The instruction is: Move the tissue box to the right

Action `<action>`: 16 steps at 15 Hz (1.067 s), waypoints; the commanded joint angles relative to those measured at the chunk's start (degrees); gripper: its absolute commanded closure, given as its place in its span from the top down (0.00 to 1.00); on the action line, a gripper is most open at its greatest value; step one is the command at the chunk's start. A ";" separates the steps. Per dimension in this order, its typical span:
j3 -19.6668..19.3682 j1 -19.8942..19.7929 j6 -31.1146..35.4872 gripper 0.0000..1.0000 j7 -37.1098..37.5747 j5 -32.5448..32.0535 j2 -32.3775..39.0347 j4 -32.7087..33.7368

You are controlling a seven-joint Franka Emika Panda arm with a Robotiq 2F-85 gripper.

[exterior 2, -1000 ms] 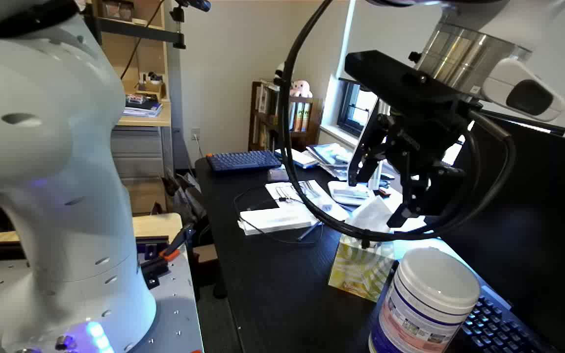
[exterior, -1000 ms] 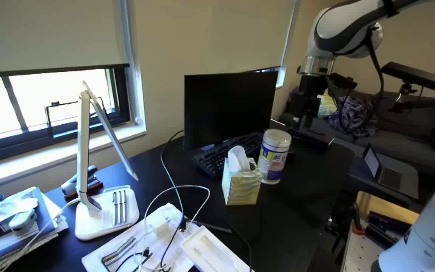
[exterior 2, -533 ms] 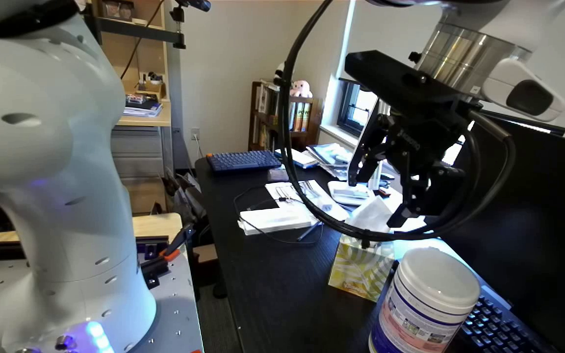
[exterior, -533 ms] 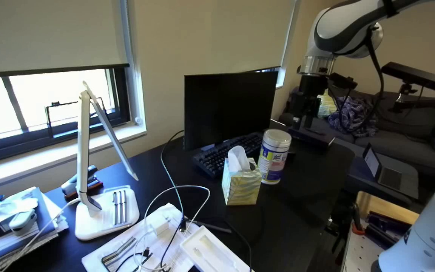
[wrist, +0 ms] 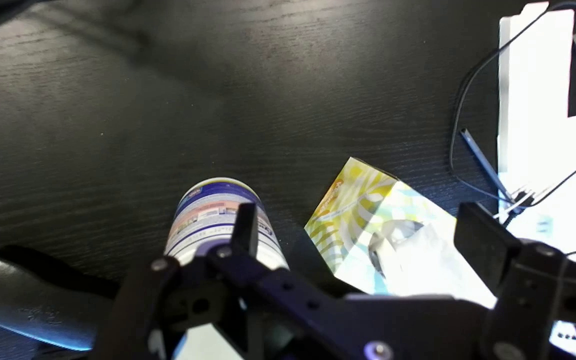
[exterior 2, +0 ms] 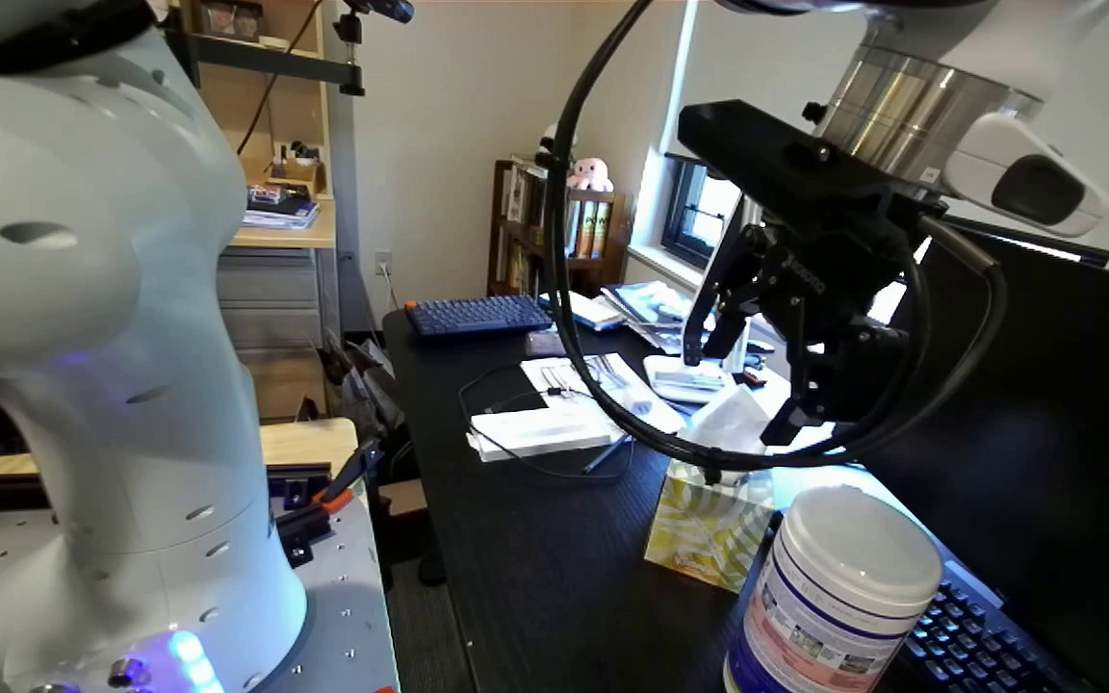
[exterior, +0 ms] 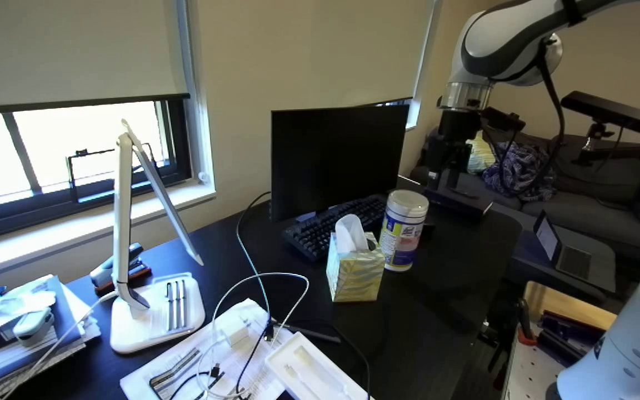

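The tissue box [exterior: 356, 278] is a yellow and pale patterned cube with white tissue sticking out of its top. It stands upright on the black desk, close beside the white canister. It also shows in an exterior view [exterior 2: 709, 534], partly behind the robot's cable, and in the wrist view [wrist: 353, 215]. My gripper [wrist: 365, 237] is open, its fingers [wrist: 485, 245] wide apart. In the wrist view the box appears between and beyond them. In both exterior views the gripper [exterior: 443, 182] [exterior 2: 739, 385] hangs in the air above desk level, holding nothing.
The white canister [exterior: 404, 233] with blue label stands near the box and shows behind a finger in the wrist view [wrist: 220, 215]. A keyboard [exterior: 336, 228] and monitor [exterior: 339, 158] stand behind. Papers, cables, a white tray [exterior: 314, 369] and a lamp [exterior: 123, 222] lie to one side.
My gripper and the cable on the arm have shifted only very slightly. The tissue box and the canister have not moved.
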 commanded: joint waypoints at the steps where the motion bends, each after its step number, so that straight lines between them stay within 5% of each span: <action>1: 3.84 -1.08 10.74 1.00 8.58 3.67 3.52 -1.25; 9: 12.40 0.90 33.62 1.00 28.46 2.79 20.40 -0.78; 16: 11.87 2.79 40.99 1.00 37.62 -0.47 28.90 0.73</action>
